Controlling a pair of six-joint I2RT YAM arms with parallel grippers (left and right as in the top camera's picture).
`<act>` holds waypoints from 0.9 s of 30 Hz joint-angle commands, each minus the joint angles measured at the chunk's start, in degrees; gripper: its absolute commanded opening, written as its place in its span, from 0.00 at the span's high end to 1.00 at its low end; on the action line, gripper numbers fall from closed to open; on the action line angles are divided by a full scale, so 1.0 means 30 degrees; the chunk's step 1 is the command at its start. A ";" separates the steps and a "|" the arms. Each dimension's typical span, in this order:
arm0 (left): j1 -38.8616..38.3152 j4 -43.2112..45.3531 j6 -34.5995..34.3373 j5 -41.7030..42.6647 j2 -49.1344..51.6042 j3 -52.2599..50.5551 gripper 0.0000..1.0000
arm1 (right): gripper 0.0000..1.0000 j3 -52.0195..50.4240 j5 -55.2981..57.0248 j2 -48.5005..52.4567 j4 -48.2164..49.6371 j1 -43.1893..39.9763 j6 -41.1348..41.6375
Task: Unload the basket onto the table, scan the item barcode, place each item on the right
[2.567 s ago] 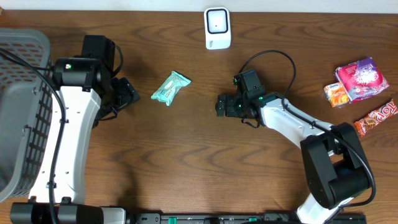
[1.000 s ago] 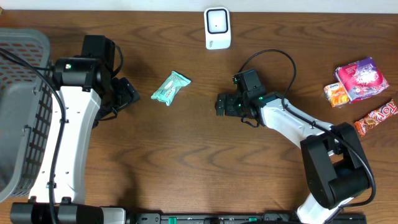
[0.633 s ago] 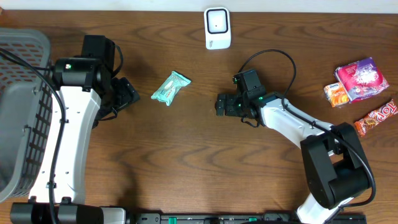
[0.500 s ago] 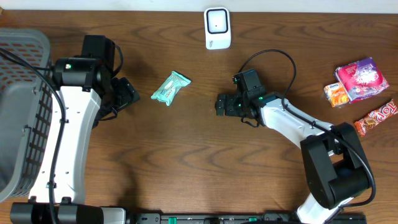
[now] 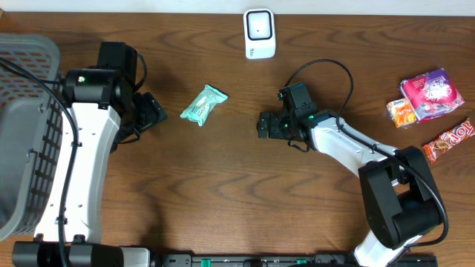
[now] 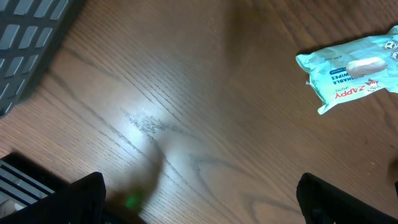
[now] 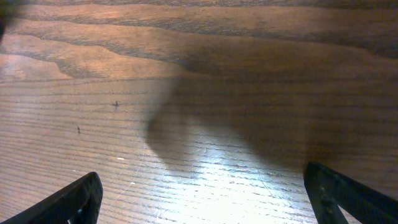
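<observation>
A mint-green wipes packet (image 5: 203, 104) lies on the brown table between both arms; the left wrist view has it at the upper right (image 6: 351, 68). The white barcode scanner (image 5: 260, 33) stands at the table's far edge. My left gripper (image 5: 156, 111) hovers open just left of the packet, with bare wood between its fingertips (image 6: 87, 190). To the right of the packet, my right gripper (image 5: 263, 124) is open too and apart from it. Its wrist view shows only wood between the fingertips (image 7: 81, 196).
A grey basket (image 5: 26, 126) stands at the left edge, its corner in the left wrist view (image 6: 31, 37). At the right lie a pink packet (image 5: 433, 93), an orange packet (image 5: 401, 113) and a red candy bar (image 5: 449, 139).
</observation>
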 commanded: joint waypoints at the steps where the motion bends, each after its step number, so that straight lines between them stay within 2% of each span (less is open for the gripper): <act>1: 0.0029 -0.0066 0.0036 -0.0109 0.0000 -0.0051 0.02 | 0.01 -0.0175 0.0175 -0.0036 -0.0007 0.0044 0.0197; 27: 0.0029 -0.0066 0.0044 -0.0109 0.0000 -0.0051 0.02 | 0.01 -0.0175 0.0029 -0.0036 -0.0175 0.0058 0.0189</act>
